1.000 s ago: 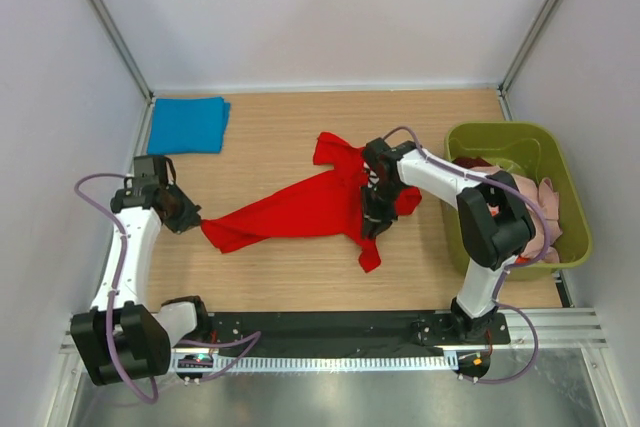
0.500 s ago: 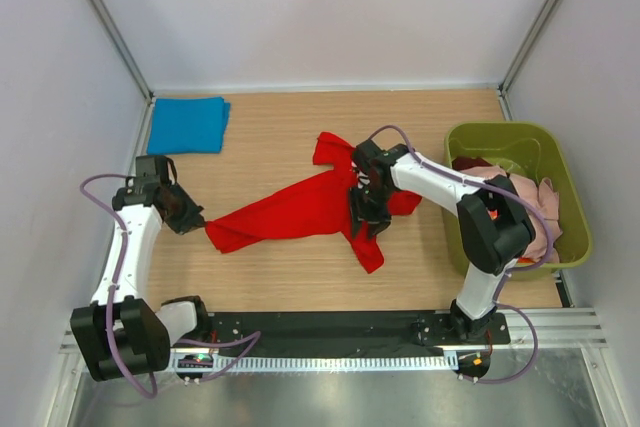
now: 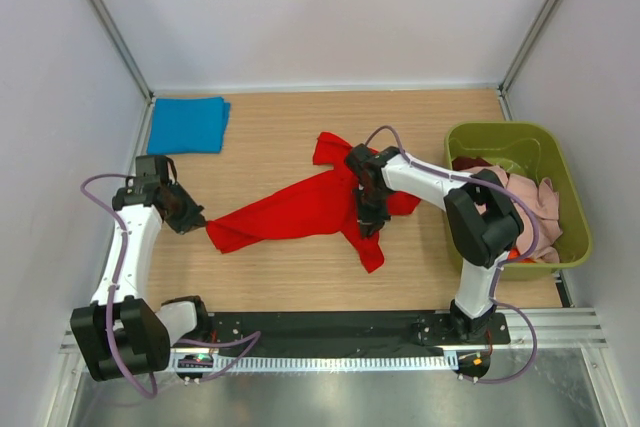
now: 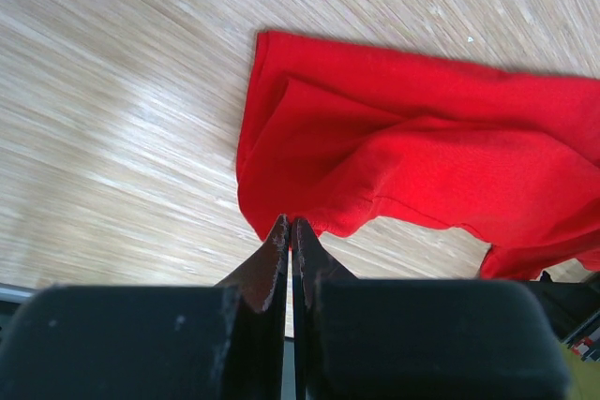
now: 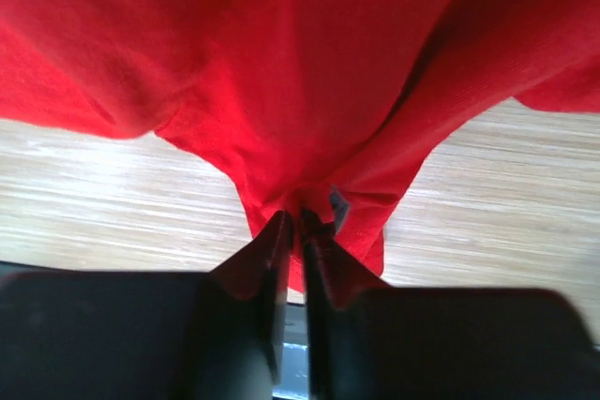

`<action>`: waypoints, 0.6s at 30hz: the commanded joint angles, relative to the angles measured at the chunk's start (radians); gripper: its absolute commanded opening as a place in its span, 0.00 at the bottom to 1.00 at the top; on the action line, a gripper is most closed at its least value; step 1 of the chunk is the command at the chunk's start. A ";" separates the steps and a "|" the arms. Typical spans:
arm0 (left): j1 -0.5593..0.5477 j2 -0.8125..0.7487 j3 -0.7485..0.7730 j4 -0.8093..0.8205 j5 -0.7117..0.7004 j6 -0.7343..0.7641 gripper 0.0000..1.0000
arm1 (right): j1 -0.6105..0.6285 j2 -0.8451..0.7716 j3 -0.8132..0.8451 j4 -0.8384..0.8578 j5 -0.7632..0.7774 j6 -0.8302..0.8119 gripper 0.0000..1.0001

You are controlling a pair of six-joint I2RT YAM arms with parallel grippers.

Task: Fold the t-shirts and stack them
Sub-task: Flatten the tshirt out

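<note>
The red t-shirt (image 3: 300, 209) lies in the middle of the table (image 3: 280, 137), pulled out long from left to right and full of creases. One part spreads toward the far side and one narrow part points toward the near edge. The left gripper (image 3: 192, 215) has its fingers pressed together on the left end of the shirt. The right gripper (image 3: 368, 225) comes down on the right part of the shirt, with its fingers nearly together and a fold of red cloth pinched between them.

A blue t-shirt (image 3: 188, 124) lies folded flat in the far left corner, well apart from the red one. At the right side stands an olive-green bin (image 3: 570, 187) with pale pink cloth (image 3: 525, 197) heaped inside. The right arm crosses in front of this bin and hides a part of it.

The top view shows the whole shirt and both arms. The left wrist view shows that the hem at the fingertips hangs a little above the wood, with a shadow under it. The right wrist view shows the cloth gathered into the jaws, and a small grey tag just beside them.
</note>
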 commanded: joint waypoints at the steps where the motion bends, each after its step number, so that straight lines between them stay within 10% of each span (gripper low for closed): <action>1: 0.004 -0.010 0.013 0.017 0.008 0.025 0.00 | -0.001 -0.009 0.048 0.001 0.044 0.017 0.15; 3: 0.004 -0.013 0.017 0.013 -0.001 0.025 0.00 | -0.001 -0.012 0.071 -0.013 0.062 0.013 0.01; 18: 0.004 0.056 0.284 0.034 -0.172 -0.002 0.00 | -0.209 -0.107 0.531 0.126 0.086 0.099 0.01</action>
